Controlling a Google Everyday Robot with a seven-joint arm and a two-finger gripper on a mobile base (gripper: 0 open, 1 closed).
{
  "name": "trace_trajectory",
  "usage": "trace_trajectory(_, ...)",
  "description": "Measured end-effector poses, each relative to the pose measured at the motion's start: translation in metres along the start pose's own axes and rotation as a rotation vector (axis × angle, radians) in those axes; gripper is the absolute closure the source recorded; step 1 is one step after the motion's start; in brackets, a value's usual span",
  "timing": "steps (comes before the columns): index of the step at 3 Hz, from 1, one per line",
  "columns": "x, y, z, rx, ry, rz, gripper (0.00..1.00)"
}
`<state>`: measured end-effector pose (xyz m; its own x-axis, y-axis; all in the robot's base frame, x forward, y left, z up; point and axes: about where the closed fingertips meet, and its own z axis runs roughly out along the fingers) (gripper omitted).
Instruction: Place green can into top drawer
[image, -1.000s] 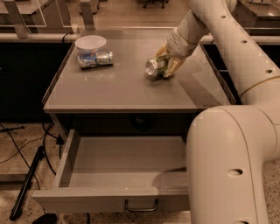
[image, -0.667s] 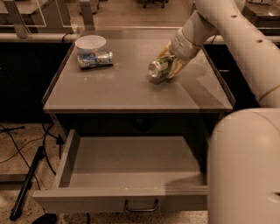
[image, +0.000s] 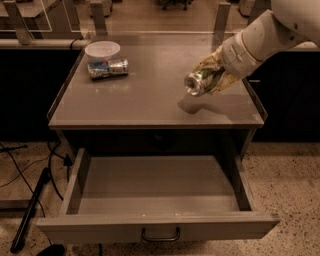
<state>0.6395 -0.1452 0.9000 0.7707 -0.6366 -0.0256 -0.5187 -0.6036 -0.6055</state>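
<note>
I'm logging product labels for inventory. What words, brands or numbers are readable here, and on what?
No text is readable.
On the green can, gripped by the tool above the table, right side: yellowish markings, too blurred.
On the blue-and-white can beside the white bowl: print too blurred.

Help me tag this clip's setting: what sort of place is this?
Probably an office or lab workspace, not a home: a grey table with its top drawer pulled open, speckled hard floor, loose cables at left. The gripper holds the green can above the table's right side.
</note>
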Motion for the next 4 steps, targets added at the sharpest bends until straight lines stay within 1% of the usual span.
trace_trajectory(1, -0.015, 0.035, 0.011, -0.047, -0.029, 0.012, 1.00)
trace_trajectory(2, -0.015, 0.035, 0.011, -0.047, -0.029, 0.012, 1.00)
trace_trajectory(4, -0.059, 0.073, -0.046, 0.008, -0.010, -0.020, 1.00)
